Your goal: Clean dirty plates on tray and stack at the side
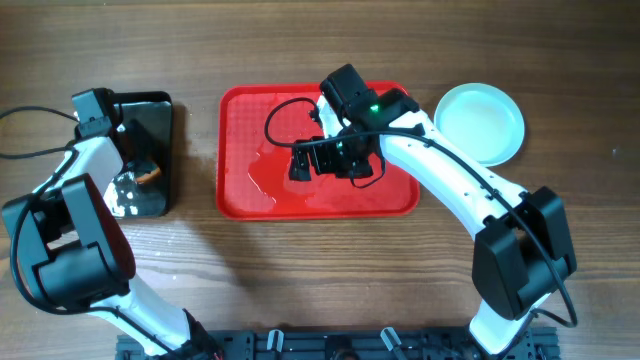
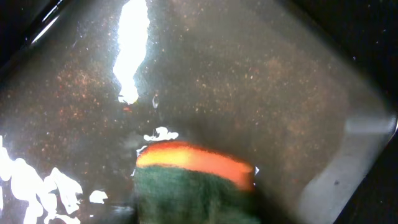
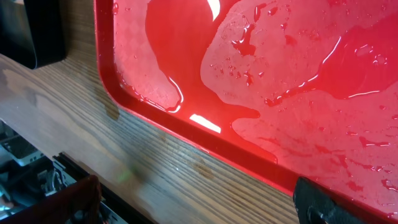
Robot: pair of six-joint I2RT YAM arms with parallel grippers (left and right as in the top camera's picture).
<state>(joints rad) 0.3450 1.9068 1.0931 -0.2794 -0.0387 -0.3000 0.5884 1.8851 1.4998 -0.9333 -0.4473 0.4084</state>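
The red tray lies mid-table, wet, with pools of water on its floor. The pale blue-white plates sit on the table just right of the tray; from above they look like a single round, so how many are stacked is unclear. My right gripper hangs open over the tray's middle. In the right wrist view it spans the tray's front rim, with nothing between its fingers. My left gripper is down on the black tray, its jaws closed in on a green-and-orange sponge.
The glossy black tray at the far left carries bright reflections and fine specks. Cables loop over the red tray's back half. A dark rail runs along the table's front edge.
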